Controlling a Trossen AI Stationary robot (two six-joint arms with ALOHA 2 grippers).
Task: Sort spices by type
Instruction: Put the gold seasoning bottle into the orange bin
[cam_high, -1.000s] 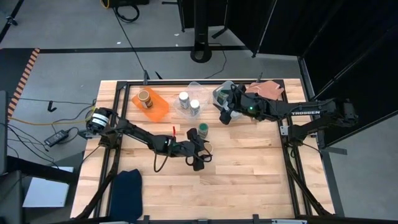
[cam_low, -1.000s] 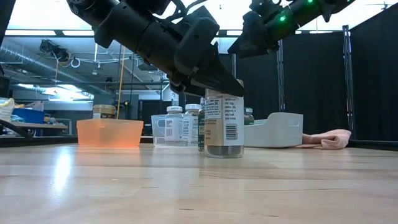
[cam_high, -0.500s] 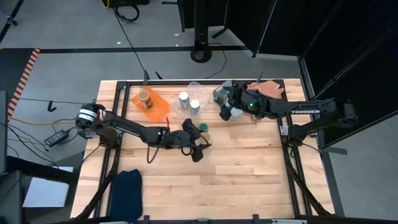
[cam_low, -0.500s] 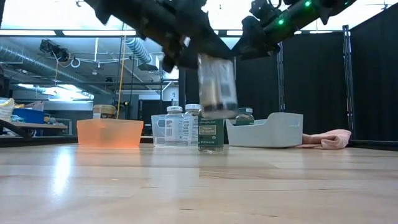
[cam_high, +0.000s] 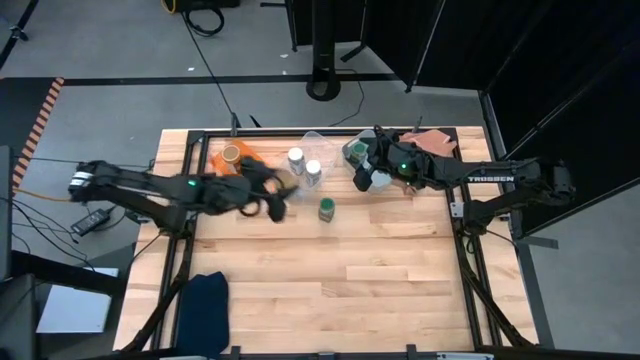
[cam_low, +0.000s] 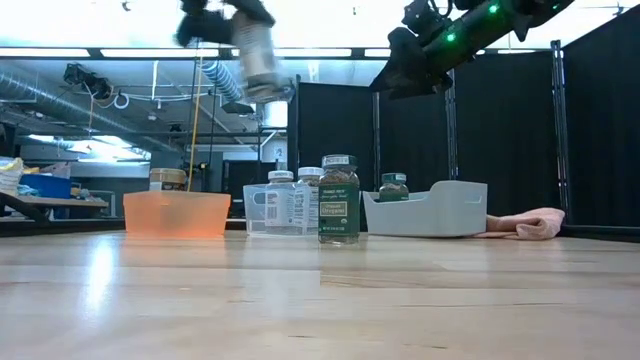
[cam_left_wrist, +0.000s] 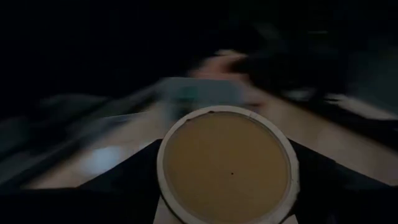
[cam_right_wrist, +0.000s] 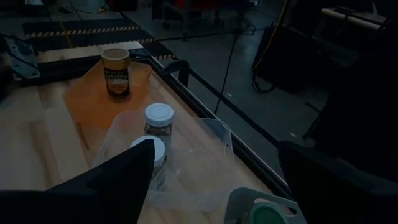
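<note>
Left gripper (cam_high: 268, 196) clamps a tan-top jar (cam_low: 256, 50) high, near the orange tray (cam_high: 262, 172) — a fast swing could clip its rim. Right gripper (cam_high: 368, 172) spread wide, empty, over the grey tray (cam_low: 462, 208).

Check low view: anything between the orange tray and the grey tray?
Yes. Low view: the clear tray with two white-lid jars, then a green-lid jar standing nearer on the table, between the orange tray and the grey tray.

Left hand (cam_high: 272, 190) motion-blurred, its held tan-topped jar (cam_left_wrist: 227, 165) in low view whole down to its base.
</note>
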